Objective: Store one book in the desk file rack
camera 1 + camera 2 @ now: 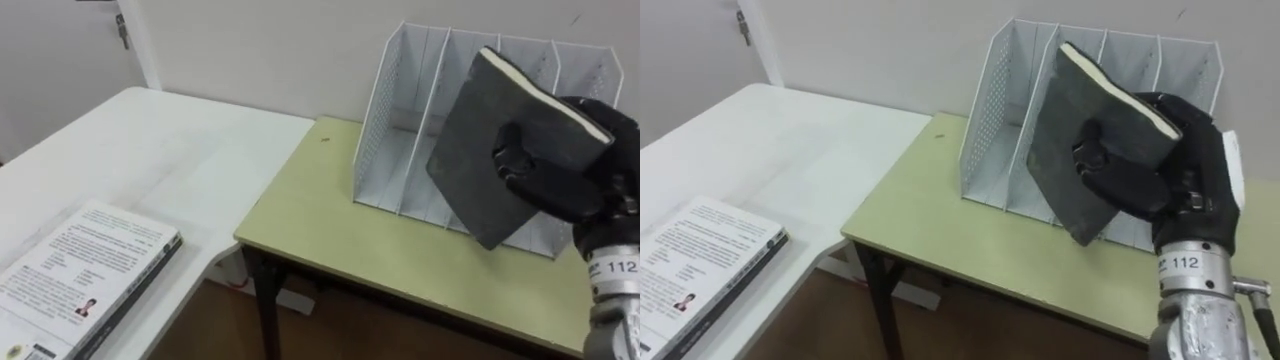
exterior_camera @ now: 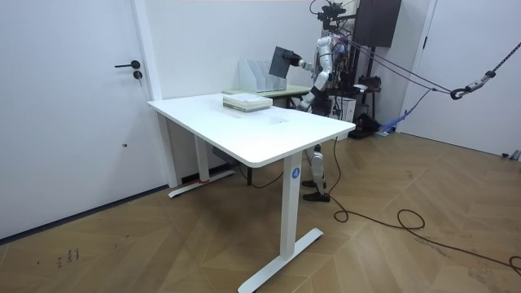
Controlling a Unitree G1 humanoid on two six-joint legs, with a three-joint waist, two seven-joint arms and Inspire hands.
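Clamping its curled fingers on one edge of the dark book [image 1: 478, 150], the right hand [image 1: 562, 182] is holding it tilted in the air, just in front of the white file rack [image 1: 398, 125] and not inside any compartment. That rack is standing on the green counter [image 1: 330, 215] near the wall, while a white-covered book [image 1: 85, 265] is lying flat on the white counter [image 1: 150, 150], well apart.

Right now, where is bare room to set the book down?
Free: the green desk left of the file rack and along its front edge; the white table beyond the white book. Crowded: before the rack, where the right hand holds the dark book.
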